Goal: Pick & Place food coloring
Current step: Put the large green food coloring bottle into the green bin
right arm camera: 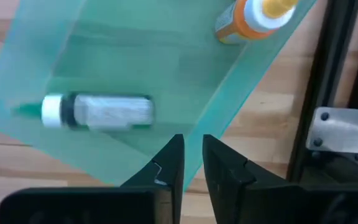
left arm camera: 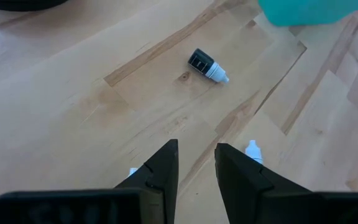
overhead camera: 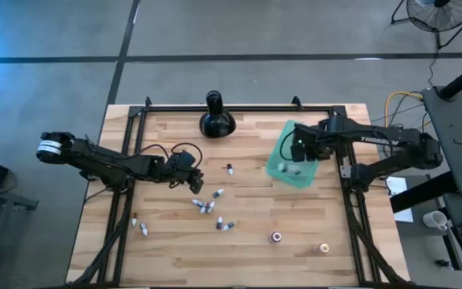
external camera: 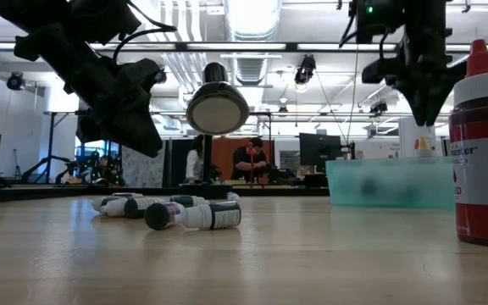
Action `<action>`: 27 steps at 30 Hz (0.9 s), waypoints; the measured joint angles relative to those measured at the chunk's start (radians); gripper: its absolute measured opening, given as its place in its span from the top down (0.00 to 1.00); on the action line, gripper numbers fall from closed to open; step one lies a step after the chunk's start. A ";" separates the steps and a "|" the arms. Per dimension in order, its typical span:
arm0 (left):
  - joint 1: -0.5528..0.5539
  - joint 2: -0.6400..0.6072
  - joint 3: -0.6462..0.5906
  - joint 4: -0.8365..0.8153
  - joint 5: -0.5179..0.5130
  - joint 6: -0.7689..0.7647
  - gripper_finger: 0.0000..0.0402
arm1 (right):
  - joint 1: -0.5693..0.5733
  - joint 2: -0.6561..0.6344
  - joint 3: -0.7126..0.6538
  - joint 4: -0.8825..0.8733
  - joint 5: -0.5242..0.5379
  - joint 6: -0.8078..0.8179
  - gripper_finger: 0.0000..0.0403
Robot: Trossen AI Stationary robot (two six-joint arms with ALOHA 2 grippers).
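Small food coloring bottles lie on their sides across the wooden table: one dark vial (overhead camera: 229, 169) (left arm camera: 207, 65) alone, a cluster (overhead camera: 207, 205) (external camera: 185, 212) near the middle, and two (overhead camera: 139, 225) at the near left. Two more (overhead camera: 277, 237) (overhead camera: 324, 248) stand upright near the front; one is red (external camera: 481, 144). A teal tray (overhead camera: 283, 164) (right arm camera: 135, 68) holds a green-tipped bottle (right arm camera: 98, 112) and an orange one (right arm camera: 253, 15). My left gripper (overhead camera: 192, 175) (left arm camera: 196, 155) hovers above the cluster, open by a narrow gap, with nothing between its fingers. My right gripper (overhead camera: 299, 148) (right arm camera: 193, 152) points down over the tray, slightly open and empty.
A black bulbous long-necked object (overhead camera: 215, 119) (external camera: 217, 106) stands at the far middle. A black metal frame (overhead camera: 347, 168) (right arm camera: 334, 81) runs along the table's sides and far edge, close beside the tray. Bare wood lies between the cluster and the tray.
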State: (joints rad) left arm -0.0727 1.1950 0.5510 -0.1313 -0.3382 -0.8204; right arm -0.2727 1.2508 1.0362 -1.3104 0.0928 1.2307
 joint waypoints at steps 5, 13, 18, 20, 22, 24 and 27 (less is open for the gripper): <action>0.000 0.000 0.000 0.000 0.000 -0.009 0.80 | 0.000 0.000 -0.032 0.066 -0.026 -0.012 0.88; 0.001 0.000 0.000 0.000 -0.001 -0.003 0.80 | 0.020 0.011 0.025 0.188 -0.035 -0.160 0.82; 0.001 0.000 0.000 0.000 -0.003 0.038 0.80 | 0.054 0.090 0.046 0.335 -0.070 -0.428 0.77; 0.001 0.000 0.000 0.000 -0.003 0.038 0.80 | 0.062 0.148 0.054 0.342 -0.087 -0.537 0.74; 0.001 0.000 0.000 0.000 -0.003 0.036 0.80 | 0.066 0.212 0.063 0.324 -0.096 -0.619 0.70; 0.001 0.000 0.000 -0.001 -0.003 0.027 0.80 | 0.066 0.277 0.077 0.266 -0.097 -0.666 0.64; 0.000 0.000 0.000 -0.005 0.000 -0.001 0.80 | 0.063 0.361 0.098 0.213 -0.094 -0.740 0.56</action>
State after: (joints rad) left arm -0.0723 1.1950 0.5510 -0.1360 -0.3380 -0.8215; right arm -0.2096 1.6117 1.1347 -1.0977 -0.0012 0.4904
